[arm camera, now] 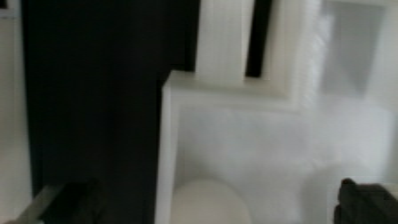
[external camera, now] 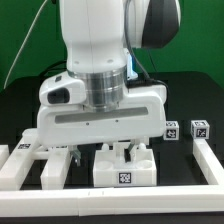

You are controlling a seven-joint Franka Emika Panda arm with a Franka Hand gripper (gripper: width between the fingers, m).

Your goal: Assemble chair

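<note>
A blocky white chair piece (external camera: 125, 166) with a small square tag on its front lies on the black table at the front middle. My gripper (external camera: 122, 149) is low over it, directly beneath the arm's white body. In the wrist view the same white piece (arm camera: 267, 130) fills most of the picture, very close and blurred. The gripper (arm camera: 210, 205) is open: one dark fingertip (arm camera: 54, 205) stands over the black table, apart from the piece's edge, and the other fingertip (arm camera: 370, 200) is over the piece's middle. Nothing is held.
More tagged white chair parts lie around: a slab (external camera: 25, 148) and a leg-like piece (external camera: 56, 166) on the exterior view's left, and two small tagged blocks (external camera: 171, 130) (external camera: 200, 128) on its right. Plain white border rails run along the front (external camera: 110, 207), left (external camera: 12, 168) and right (external camera: 207, 160).
</note>
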